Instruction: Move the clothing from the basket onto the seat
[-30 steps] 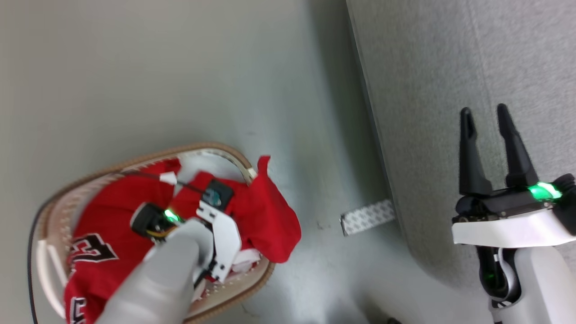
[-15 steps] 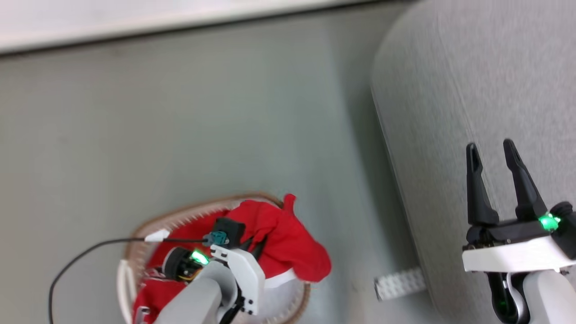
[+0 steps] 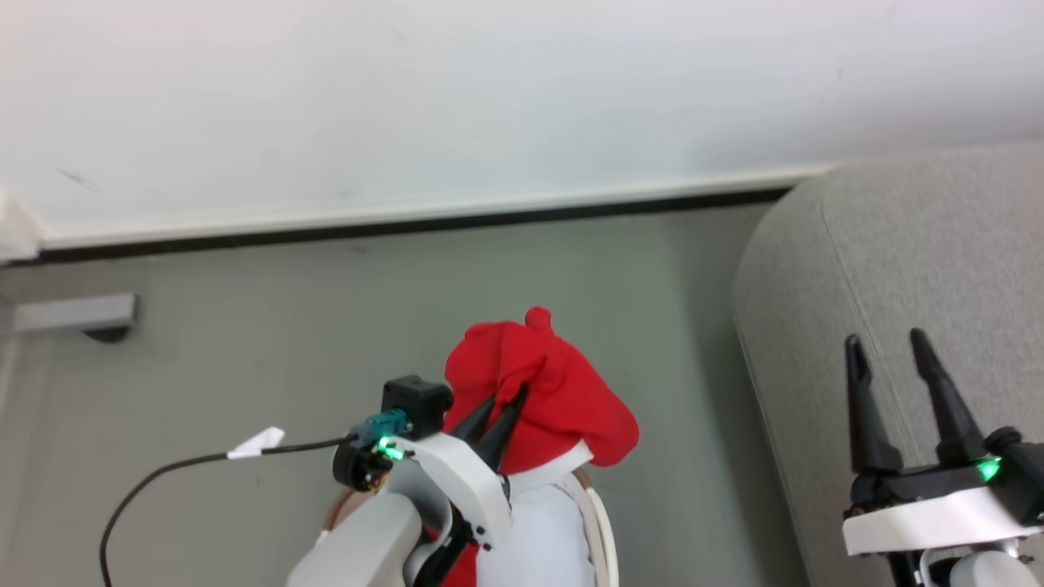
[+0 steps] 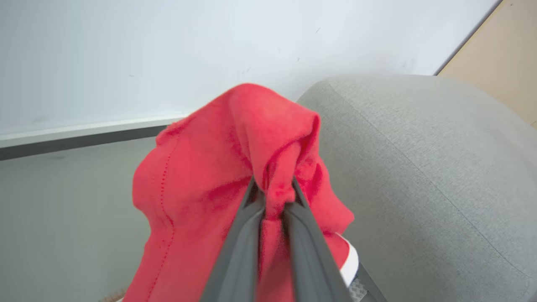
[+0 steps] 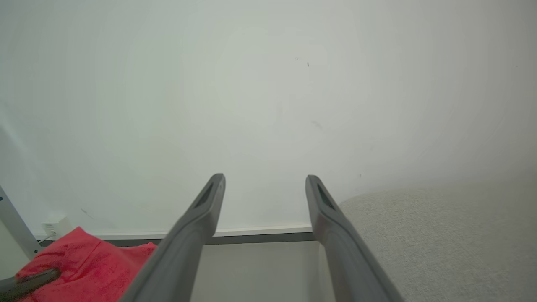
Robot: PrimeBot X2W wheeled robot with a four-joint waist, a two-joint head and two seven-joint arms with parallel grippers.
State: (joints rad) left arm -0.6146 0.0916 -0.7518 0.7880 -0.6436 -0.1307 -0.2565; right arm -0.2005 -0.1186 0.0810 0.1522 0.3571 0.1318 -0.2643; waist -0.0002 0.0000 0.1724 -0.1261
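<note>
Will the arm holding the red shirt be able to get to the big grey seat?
Probably yes. The left gripper, shut on the clothing, holds it above the basket, and bare floor lies between it and the seat on its right. The open right gripper hovers farther right.

The left gripper (image 3: 508, 396) has two long dark tapered fingers (image 4: 237, 264) on a white curved shell (image 3: 465, 481), after it a pale grey forearm (image 3: 359, 546). A black cable (image 3: 163, 470) with a white tag (image 3: 257, 442) ends in a teal plug (image 3: 383, 424) at a black box (image 3: 416, 398). The right gripper (image 3: 885, 341) looks the same, with a green light (image 3: 989, 469).
</note>
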